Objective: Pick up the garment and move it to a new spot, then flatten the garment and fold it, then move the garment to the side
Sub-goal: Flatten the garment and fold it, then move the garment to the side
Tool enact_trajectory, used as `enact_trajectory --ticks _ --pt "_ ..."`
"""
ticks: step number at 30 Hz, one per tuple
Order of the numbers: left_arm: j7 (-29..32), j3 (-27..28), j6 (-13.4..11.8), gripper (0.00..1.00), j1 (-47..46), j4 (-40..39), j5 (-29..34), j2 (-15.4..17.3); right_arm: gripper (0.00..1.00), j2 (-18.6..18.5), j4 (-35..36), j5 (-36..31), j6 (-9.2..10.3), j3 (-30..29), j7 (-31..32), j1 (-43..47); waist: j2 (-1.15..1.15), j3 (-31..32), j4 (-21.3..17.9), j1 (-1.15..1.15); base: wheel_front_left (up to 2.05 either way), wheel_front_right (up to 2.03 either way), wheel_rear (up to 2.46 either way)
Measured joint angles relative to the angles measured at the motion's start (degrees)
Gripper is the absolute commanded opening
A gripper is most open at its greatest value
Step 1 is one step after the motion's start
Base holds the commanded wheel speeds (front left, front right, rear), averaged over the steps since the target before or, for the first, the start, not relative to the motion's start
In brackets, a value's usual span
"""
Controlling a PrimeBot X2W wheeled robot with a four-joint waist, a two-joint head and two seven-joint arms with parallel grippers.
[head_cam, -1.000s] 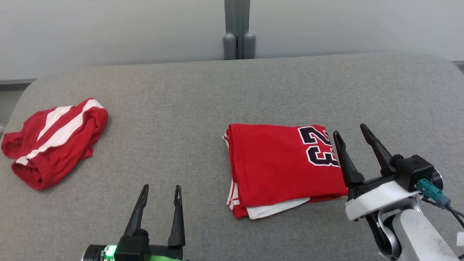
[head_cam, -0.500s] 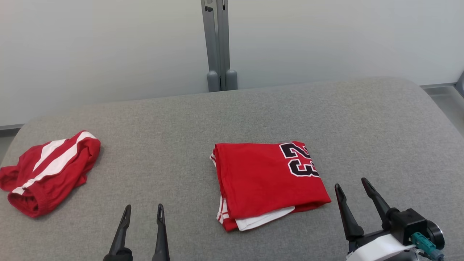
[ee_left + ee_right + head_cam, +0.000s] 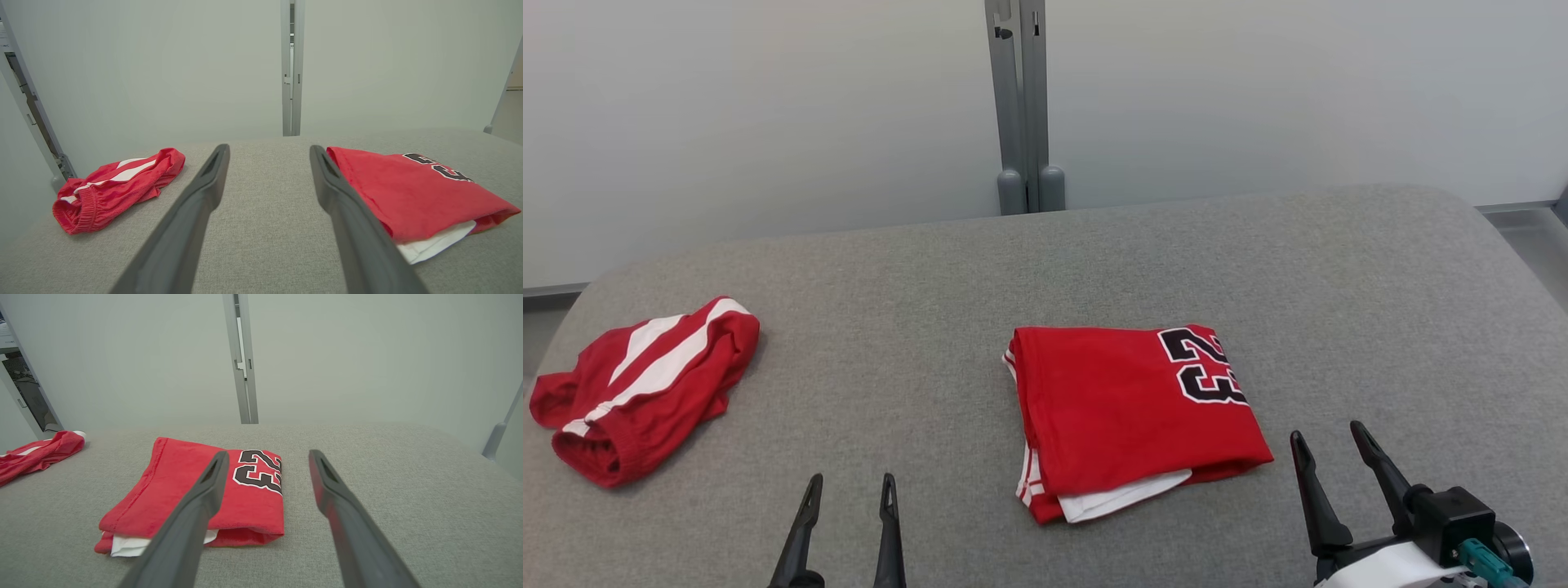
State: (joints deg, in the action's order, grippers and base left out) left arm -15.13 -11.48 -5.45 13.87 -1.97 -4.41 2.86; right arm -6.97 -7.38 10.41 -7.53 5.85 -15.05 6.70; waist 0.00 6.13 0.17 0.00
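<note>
Left gripper (image 3: 851,486) was noted at the lower edge of the head view, its 2 fingers apart and nothing between them, held low over the bare grey table (image 3: 915,269). Right gripper (image 3: 1327,433) was likewise spread and empty, near the near right corner of the jersey (image 3: 1127,416) but not touching it. Both were judged to be held clear so the cloth would not be snagged.

The red jersey, numbered 23, was found folded into a flat rectangle right of centre, with a white layer showing at its near edge. Folding was judged done, with only the move to the side possibly outstanding. Red shorts (image 3: 645,384) with white stripes were seen crumpled at the far left, well apart from the jersey.
</note>
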Motion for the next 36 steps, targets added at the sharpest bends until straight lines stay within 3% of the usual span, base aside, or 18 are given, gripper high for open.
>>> enact_trajectory --ticks 36 --pt "0.0 0.0 0.4 1.00 -0.2 0.7 0.1 0.0 1.00 0.3 -0.1 -0.5 0.00 0.9 0.0 -0.2 0.00 -1.0 0.2 0.00 0.00 0.00 0.00"
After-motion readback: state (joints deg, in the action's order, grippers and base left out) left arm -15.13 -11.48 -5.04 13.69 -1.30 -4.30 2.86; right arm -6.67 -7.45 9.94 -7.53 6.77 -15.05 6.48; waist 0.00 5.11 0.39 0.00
